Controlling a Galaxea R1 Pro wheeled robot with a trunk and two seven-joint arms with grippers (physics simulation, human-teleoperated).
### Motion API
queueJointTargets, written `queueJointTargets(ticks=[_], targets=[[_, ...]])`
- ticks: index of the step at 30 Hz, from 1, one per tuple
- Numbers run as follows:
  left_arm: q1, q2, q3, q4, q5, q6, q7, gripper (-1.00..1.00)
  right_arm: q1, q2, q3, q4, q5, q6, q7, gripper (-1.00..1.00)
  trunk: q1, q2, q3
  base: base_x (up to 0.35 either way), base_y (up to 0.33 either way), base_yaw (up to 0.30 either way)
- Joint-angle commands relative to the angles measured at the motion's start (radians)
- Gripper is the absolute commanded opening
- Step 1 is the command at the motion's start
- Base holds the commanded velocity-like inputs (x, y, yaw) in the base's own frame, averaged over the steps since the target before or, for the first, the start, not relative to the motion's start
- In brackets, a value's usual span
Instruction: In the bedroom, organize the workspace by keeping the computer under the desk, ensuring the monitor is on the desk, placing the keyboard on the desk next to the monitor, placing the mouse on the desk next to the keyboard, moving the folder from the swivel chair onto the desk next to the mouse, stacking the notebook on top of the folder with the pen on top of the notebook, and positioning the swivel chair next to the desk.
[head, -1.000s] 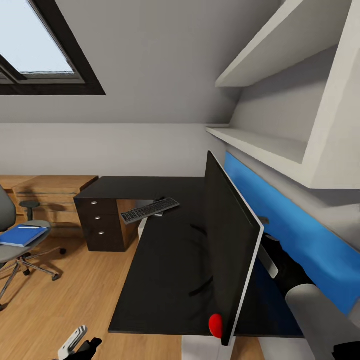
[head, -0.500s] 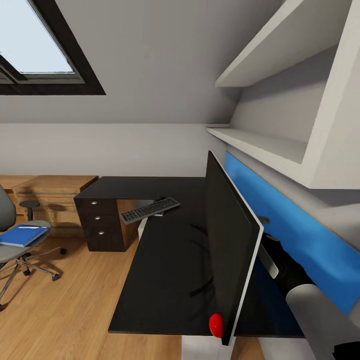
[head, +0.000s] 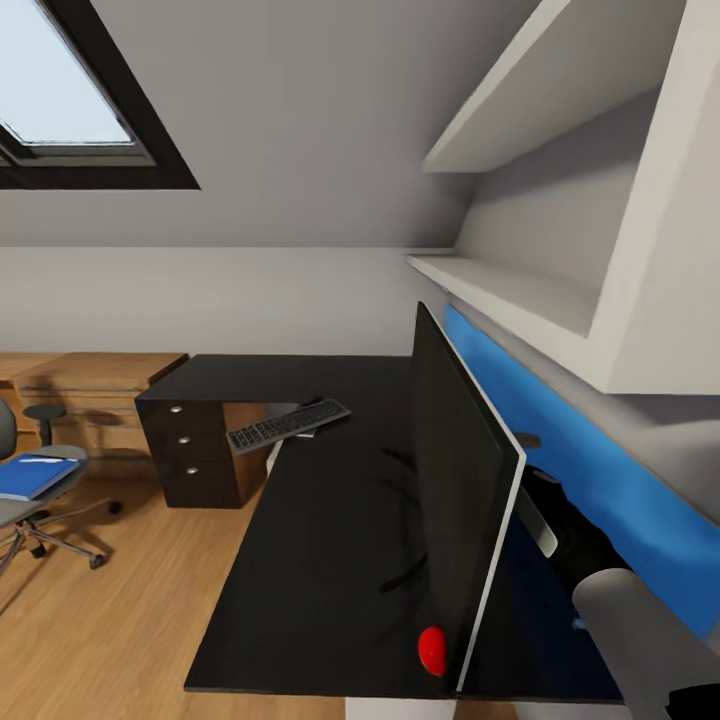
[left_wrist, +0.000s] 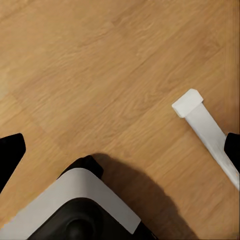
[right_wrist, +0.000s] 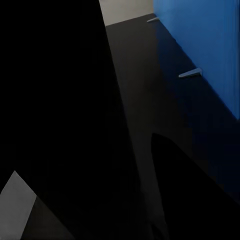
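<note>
The monitor (head: 455, 480) stands edge-on over the right part of the black desk (head: 320, 560), its red dot (head: 432, 650) at the near lower corner. My right gripper (head: 535, 520) is behind the screen, shut on the monitor's back (right_wrist: 55, 100); its tips are hidden. The keyboard (head: 288, 425) lies at an angle on the desk's far left part. At the left, the blue folder (head: 35, 475) rests on the seat of the swivel chair (head: 30, 510). My left gripper (left_wrist: 120, 150) hangs open over the wood floor. Computer, mouse and notebook are out of view.
A dark drawer unit (head: 195, 450) sits under the desk's far left end, with a low wood shelf unit (head: 90, 385) behind it. White wall shelves (head: 520, 290) overhang the blue back panel (head: 590, 470). A white leg (left_wrist: 205, 130) and my base (left_wrist: 75, 210) are close below the left gripper.
The camera has shifted: desk, keyboard, chair and window slid left in the picture, while the monitor and right arm kept their place. The left gripper left the head view's lower edge.
</note>
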Motion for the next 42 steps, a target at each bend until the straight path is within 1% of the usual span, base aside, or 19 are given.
queueJointTargets(ticks=[1, 8, 10, 11, 14, 18, 20, 21, 22, 23, 24, 26, 29, 34, 42], targets=[[0.002, -0.001, 0.001, -0.004, 0.008, 0.005, 0.005, 1.0, -0.001, -0.002, 0.005, -0.003, -0.011, 0.002, -0.011, -1.0, 0.0, -0.001, -0.001, 0.236, -0.256, 0.0], [0.002, 0.0, 0.009, 0.004, 0.014, 0.004, 0.007, 1.0, -0.001, 0.0, 0.005, -0.003, -0.007, -0.001, -0.013, -1.0, 0.0, -0.001, -0.001, 0.097, -0.103, 0.0], [0.002, -0.001, 0.01, 0.005, 0.015, 0.003, 0.007, 1.0, -0.001, 0.001, 0.005, -0.003, 0.008, -0.001, -0.013, -1.0, 0.0, -0.001, -0.001, 0.015, -0.016, 0.0], [0.002, -0.001, 0.01, 0.006, 0.015, 0.003, 0.006, 1.0, -0.001, 0.002, 0.004, -0.003, 0.024, -0.001, -0.013, -1.0, 0.0, -0.001, -0.001, 0.031, -0.009, 0.0], [0.002, -0.002, 0.01, 0.011, 0.014, 0.001, 0.006, 1.0, -0.001, 0.004, 0.004, -0.003, 0.054, -0.001, -0.013, -1.0, 0.0, -0.001, -0.001, 0.175, -0.004, 0.0], [0.002, 0.0, 0.013, 0.02, 0.02, 0.004, 0.005, 1.0, -0.001, 0.006, 0.003, -0.003, 0.067, -0.001, -0.013, -1.0, 0.0, -0.001, -0.001, 0.202, -0.001, 0.0], [0.003, 0.0, 0.021, 0.021, 0.046, 0.009, 0.005, 1.0, -0.001, 0.006, 0.003, -0.003, 0.068, 0.0, -0.012, -1.0, 0.0, -0.001, -0.001, 0.069, 0.0, 0.0], [0.003, -0.001, 0.025, 0.022, 0.078, 0.011, 0.005, 1.0, -0.001, 0.006, 0.003, -0.003, 0.069, 0.0, -0.012, -1.0, 0.0, -0.001, -0.001, 0.039, 0.0, 0.0], [0.003, -0.001, 0.027, 0.022, 0.094, 0.012, 0.004, 1.0, -0.001, 0.006, 0.003, -0.003, 0.069, 0.0, -0.012, -1.0, 0.0, -0.001, -0.001, 0.031, 0.0, 0.0], [0.004, -0.001, 0.029, 0.023, 0.119, 0.014, 0.004, 1.0, -0.001, 0.006, 0.003, -0.003, 0.07, 0.0, -0.012, -1.0, 0.0, -0.001, -0.001, 0.02, 0.0, 0.0], [0.004, 0.0, 0.029, 0.023, 0.128, 0.014, 0.004, 1.0, -0.001, 0.006, 0.002, -0.003, 0.07, 0.0, -0.012, -1.0, 0.0, -0.001, -0.001, 0.016, 0.0, 0.0], [0.005, 0.0, 0.031, 0.023, 0.148, 0.015, 0.003, 1.0, -0.001, 0.006, 0.002, -0.003, 0.07, -0.001, -0.012, -1.0, 0.008, -0.015, -0.007, 0.008, 0.0, 0.0], [0.005, 0.0, 0.031, 0.023, 0.157, 0.016, 0.003, 1.0, -0.001, 0.007, 0.002, -0.003, 0.069, -0.001, -0.012, -1.0, 0.02, -0.036, -0.017, 0.003, 0.0, 0.0], [0.005, 0.0, 0.031, 0.023, 0.161, 0.016, 0.003, 1.0, -0.001, 0.007, 0.001, -0.003, 0.069, 0.0, -0.012, -1.0, 0.02, -0.036, -0.017, 0.0, 0.0, 0.0], [0.005, 0.0, 0.031, 0.023, 0.162, 0.016, 0.002, 1.0, -0.001, 0.008, 0.002, -0.003, 0.069, 0.001, -0.012, -1.0, 0.05, -0.092, -0.042, 0.0, 0.0, 0.0]])
